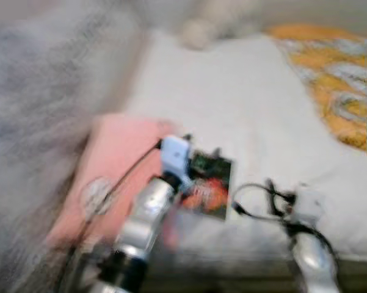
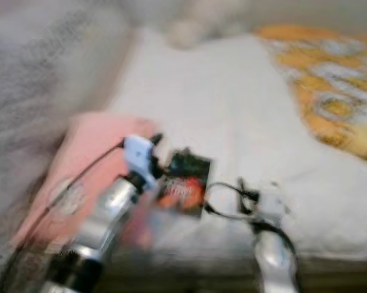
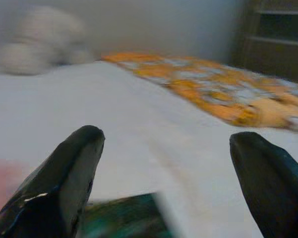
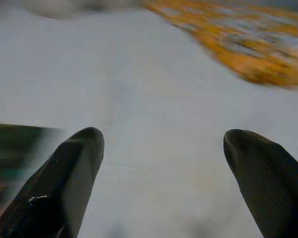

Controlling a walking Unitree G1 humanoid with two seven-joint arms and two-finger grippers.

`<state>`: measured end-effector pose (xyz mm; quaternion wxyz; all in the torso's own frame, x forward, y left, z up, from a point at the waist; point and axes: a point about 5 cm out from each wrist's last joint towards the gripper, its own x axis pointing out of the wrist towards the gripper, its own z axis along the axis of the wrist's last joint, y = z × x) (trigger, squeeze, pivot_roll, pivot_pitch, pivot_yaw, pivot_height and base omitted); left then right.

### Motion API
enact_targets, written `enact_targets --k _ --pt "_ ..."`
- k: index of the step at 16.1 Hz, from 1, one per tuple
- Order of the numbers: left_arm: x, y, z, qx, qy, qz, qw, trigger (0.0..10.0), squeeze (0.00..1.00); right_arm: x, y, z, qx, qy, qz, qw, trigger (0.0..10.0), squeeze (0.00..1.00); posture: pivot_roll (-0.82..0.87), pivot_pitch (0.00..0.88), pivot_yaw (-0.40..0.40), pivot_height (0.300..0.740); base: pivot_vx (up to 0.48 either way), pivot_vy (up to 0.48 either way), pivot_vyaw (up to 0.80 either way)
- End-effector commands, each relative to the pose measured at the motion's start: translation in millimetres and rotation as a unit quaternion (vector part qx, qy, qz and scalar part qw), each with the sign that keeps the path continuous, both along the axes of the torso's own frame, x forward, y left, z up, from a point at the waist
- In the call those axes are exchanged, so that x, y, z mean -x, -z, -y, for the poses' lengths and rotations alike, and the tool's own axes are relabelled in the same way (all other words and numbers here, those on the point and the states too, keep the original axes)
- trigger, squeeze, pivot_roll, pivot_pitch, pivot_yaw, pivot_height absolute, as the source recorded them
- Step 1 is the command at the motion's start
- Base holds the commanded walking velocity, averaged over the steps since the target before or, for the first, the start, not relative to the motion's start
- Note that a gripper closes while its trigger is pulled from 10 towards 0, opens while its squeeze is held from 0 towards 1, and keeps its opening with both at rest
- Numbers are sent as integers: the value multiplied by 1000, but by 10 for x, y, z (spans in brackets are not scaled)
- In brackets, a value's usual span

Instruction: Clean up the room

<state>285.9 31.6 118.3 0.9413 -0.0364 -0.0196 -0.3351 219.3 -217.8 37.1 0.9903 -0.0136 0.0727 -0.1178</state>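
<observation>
All views are blurred by motion. A dark green and red booklet (image 1: pixel 209 183) lies on the white bed sheet (image 1: pixel 232 91), near the bed's front edge. Partly under my left arm, a flat pink item (image 1: pixel 113 165) lies to its left. My left gripper (image 3: pixel 166 135) hovers just above the booklet (image 3: pixel 124 218), open, with nothing between its fingers. To the right of the booklet, my right gripper (image 4: pixel 162 134) is low over the bare sheet and also open, the booklet's edge (image 4: pixel 10 163) beside one finger.
An orange patterned blanket (image 1: pixel 342 73) covers the bed's far right. A pale plush toy (image 1: pixel 201 27) sits at the head of the bed. Grey fuzzy fabric (image 1: pixel 36 110) lies along the left. Dark shelves (image 3: pixel 277 34) stand beyond the bed.
</observation>
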Motion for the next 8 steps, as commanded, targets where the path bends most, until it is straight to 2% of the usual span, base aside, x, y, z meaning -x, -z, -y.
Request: enact_targets --k 1,2,4,6,8 --pt "-3 -30 -36 14 -13 0 1000 10000 0 -92 -80 -43 -7 -3 17 1000 10000 0 -20 0 21 736 0 0 0" --pt "-3 -48 -37 16 -16 1 1000 10000 0 -141 -126 -34 2 -5 22 1000 10000 0 -14 0 22 736 0 0 0" --pt "-13 -125 -98 30 -26 4 999 10000 0 -372 -238 12 1 12 27 1000 10000 0 12 0 37 736 0 0 0" --pt "7 -162 -154 18 -30 8 999 10000 0 -675 -268 109 -37 41 20 998 10000 0 51 0 46 736 0 0 0" --pt "110 -166 -214 -6 -22 5 1000 10000 0 -913 -259 146 -80 56 -6 995 10000 0 99 0 52 736 0 0 0"
